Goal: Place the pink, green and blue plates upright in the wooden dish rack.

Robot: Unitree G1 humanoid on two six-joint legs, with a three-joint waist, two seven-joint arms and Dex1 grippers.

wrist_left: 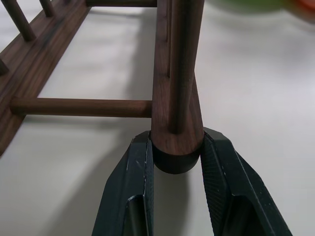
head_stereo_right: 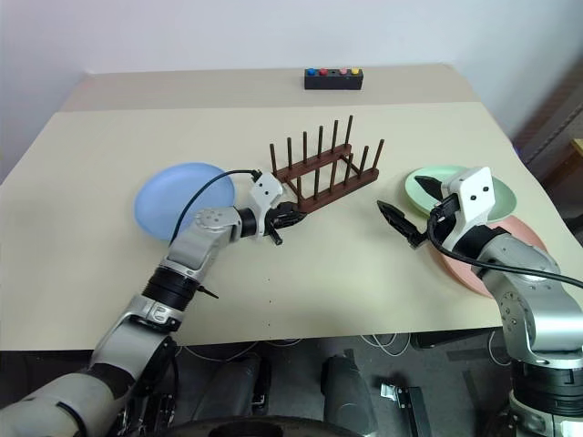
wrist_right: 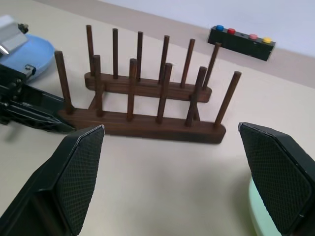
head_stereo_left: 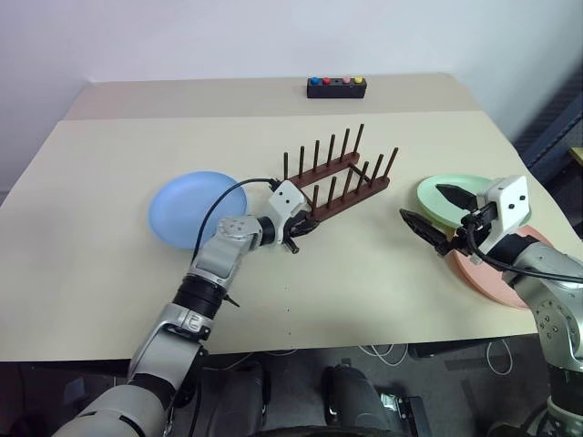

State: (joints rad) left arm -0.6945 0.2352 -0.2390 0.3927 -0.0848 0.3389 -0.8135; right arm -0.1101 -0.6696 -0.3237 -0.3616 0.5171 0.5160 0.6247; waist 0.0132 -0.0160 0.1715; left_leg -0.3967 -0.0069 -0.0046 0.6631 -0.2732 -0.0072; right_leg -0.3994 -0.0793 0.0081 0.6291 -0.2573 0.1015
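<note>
1. Nearest the robot, the left gripper [head_stereo_left: 305, 228] has its fingers [wrist_left: 133, 191] pinching the rounded end of the wooden dish rack [head_stereo_left: 335, 182] — the near rail's tip sits squeezed between them. Probably this grip serves to shift or steady the rack before any plate goes in.
2. To the right of the rack, the right gripper [head_stereo_left: 435, 215] hovers with fingers [wrist_right: 74, 172] spread wide and holding nothing, aimed back toward the rack, likely waiting its turn.
3. Just beyond that gripper lies the green plate [head_stereo_left: 455, 202], flat on the surface [head_stereo_left: 91, 255], overlapping the pink plate [head_stereo_left: 496, 273], which lies nearer the surface's right edge.
4. The blue plate [head_stereo_left: 196, 209] lies flat to the left of the rack, close to its gripped end. No plate stands between the pegs yet.
5. The left wrist view shows the pinch itself; the right wrist view shows the whole rack side-on — both peg rows empty.
6. Farthest off, behind the rack, sits a black button box [head_stereo_left: 336, 87].
</note>
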